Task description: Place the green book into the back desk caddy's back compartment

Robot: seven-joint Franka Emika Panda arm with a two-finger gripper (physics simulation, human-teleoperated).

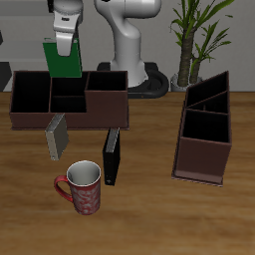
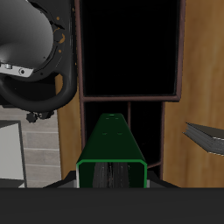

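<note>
My gripper (image 1: 65, 44) is shut on the green book (image 1: 62, 58) and holds it upright in the air over the back rim of the back desk caddy (image 1: 70, 118), a long dark-brown box with black sections. The book's lower edge hangs just above the narrow middle section, the back compartment (image 1: 68, 92). In the wrist view the green book (image 2: 109, 144) runs out from my gripper (image 2: 109, 178), with the caddy's brown walls (image 2: 179, 52) and black sections beneath it. I cannot tell whether the book touches the caddy.
A grey book (image 1: 57, 135) stands by itself just in front of the caddy and also shows in the wrist view (image 2: 206, 136). A black book (image 1: 112, 157) stands in front of it. A red mug (image 1: 82, 187) stands nearer the front edge. A second brown caddy (image 1: 204, 134) stands apart, beside a plant (image 1: 194, 40).
</note>
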